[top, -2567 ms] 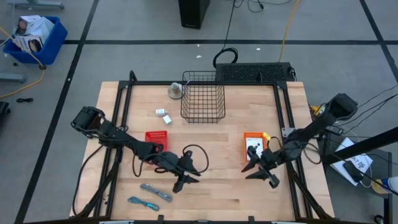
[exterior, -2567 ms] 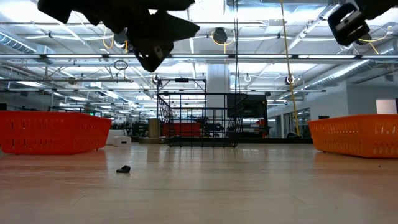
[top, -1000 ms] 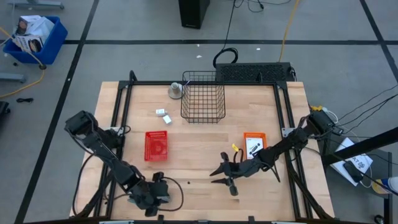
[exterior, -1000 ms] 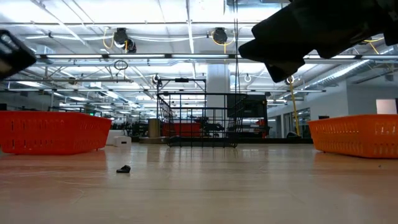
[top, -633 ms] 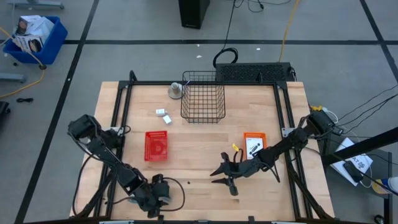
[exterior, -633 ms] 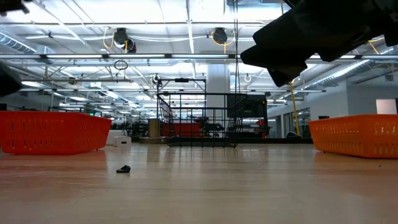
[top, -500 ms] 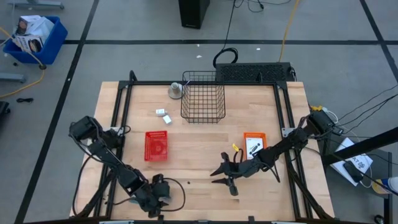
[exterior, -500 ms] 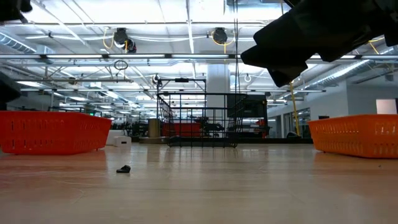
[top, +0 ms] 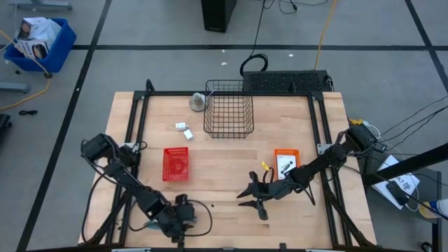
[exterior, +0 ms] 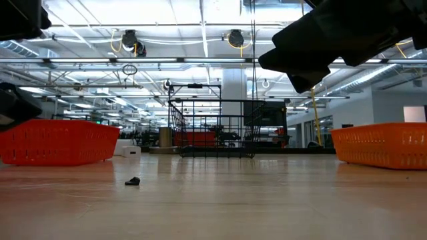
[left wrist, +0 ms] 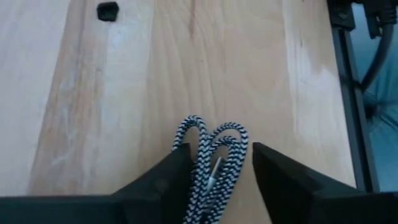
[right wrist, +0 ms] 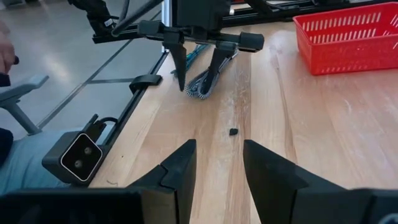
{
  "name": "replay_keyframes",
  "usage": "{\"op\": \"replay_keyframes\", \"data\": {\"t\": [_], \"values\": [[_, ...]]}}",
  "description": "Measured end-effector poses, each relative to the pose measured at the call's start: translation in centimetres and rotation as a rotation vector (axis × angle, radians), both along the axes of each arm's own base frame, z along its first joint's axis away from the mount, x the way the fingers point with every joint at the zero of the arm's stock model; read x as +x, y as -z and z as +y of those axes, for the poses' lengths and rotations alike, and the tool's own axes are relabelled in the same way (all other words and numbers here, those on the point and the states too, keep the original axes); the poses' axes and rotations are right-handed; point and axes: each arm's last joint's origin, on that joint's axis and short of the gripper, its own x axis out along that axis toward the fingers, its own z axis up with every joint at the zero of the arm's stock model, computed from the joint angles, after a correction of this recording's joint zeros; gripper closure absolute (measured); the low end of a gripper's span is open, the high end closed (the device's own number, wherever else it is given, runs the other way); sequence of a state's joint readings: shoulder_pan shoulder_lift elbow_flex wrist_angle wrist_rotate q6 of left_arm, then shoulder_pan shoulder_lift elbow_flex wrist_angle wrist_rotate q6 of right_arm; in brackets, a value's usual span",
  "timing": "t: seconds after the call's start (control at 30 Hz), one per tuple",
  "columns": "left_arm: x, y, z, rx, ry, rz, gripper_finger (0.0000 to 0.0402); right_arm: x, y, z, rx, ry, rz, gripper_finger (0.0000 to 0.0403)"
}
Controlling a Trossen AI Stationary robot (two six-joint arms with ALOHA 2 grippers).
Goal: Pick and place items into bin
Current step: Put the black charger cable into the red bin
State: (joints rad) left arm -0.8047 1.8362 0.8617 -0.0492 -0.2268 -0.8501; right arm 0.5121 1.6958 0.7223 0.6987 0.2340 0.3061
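Note:
A grey strip (left wrist: 211,149), a black-and-white braided cord folded in loops, lies on the wood near the table's near left corner. My left gripper (left wrist: 219,149) points steeply down over it, open, one finger on each side of its looped end; the right wrist view shows the same gripper (right wrist: 199,70) over the strip (right wrist: 202,85). A teal-blue cord (right wrist: 194,55) lies just on the near side of it. Two white blocks (top: 184,129) rest left of the black wire bin (top: 229,108) at the far middle. My right gripper (top: 246,196) hovers open at the near middle. My left gripper's fingers come from above at a slant and stand on either side of the strip's looped end (left wrist: 200,127), which lies flat on the table. Whether a finger touches it, I cannot tell.
A red basket (top: 176,163) stands left of centre. An orange tray (top: 285,162) with a white packet stands to the right. A small black bit (right wrist: 233,131) lies on the wood between the grippers. A grey round thing (top: 198,102) sits beside the bin.
My left gripper has come down toward the table and a little toward its left, onto the grey strip at the near left. The strip has not moved.

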Motion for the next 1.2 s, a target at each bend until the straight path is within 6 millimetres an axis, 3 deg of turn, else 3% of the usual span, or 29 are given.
{"op": "replay_keyframes", "data": {"t": [0.3, 0.47, 0.6, 0.77, 1.0, 1.2], "values": [[0.6, -0.5, 0.4, -0.015, -0.017, -0.034, 0.0382, 0.0, 0.0, 0.0, 0.000, 0.000, 0.000, 0.0277], [0.7, -1.9, 1.0, -0.023, -0.049, -0.079, 0.0366, 0.0, 0.0, 0.0, 0.000, 0.000, 0.000, 0.0277], [0.5, -4.9, 1.5, -0.023, -0.096, -0.196, 0.0359, 0.0, 0.0, 0.0, 0.000, 0.000, 0.000, 0.0277], [-0.3, -8.9, 2.7, 0.003, -0.127, -0.327, 0.0390, 0.0, 0.0, 0.0, 0.002, 0.001, 0.001, 0.0277], [-2.6, -13.6, 6.1, 0.137, -0.289, -0.465, 0.0372, 0.0, 0.0, 0.0, 0.012, 0.004, 0.007, 0.0277], [-3.8, -16.2, 9.3, 0.240, -0.476, -0.568, 0.0393, -0.1, 0.0, 0.1, 0.012, 0.003, 0.007, 0.0277]]}}
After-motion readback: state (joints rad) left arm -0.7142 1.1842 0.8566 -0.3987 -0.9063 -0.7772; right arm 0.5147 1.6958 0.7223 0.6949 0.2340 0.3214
